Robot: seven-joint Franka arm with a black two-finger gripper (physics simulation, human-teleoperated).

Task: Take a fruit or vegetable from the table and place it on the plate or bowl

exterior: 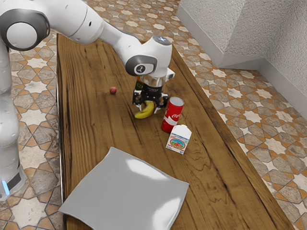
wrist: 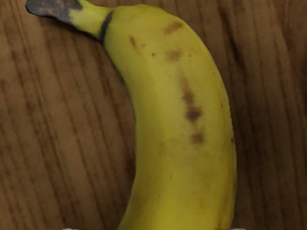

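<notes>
A yellow banana [exterior: 145, 111] with brown spots lies on the wooden table [exterior: 96, 120]. My gripper [exterior: 149, 101] is down over it, its black fingers straddling the fruit with a gap on one side, so it stands open. In the wrist view the banana [wrist: 177, 134] lies directly under my hand, dark stem tip pointing away. A small red fruit [exterior: 113, 90] sits on the table toward the exterior view's left of the gripper. A flat grey square plate [exterior: 124, 196] lies at the table's near end.
A red soda can [exterior: 172, 114] stands just to the exterior view's right of the banana, close to my fingers. A small white carton [exterior: 179, 140] stands in front of the can. The table's long edges run along both sides.
</notes>
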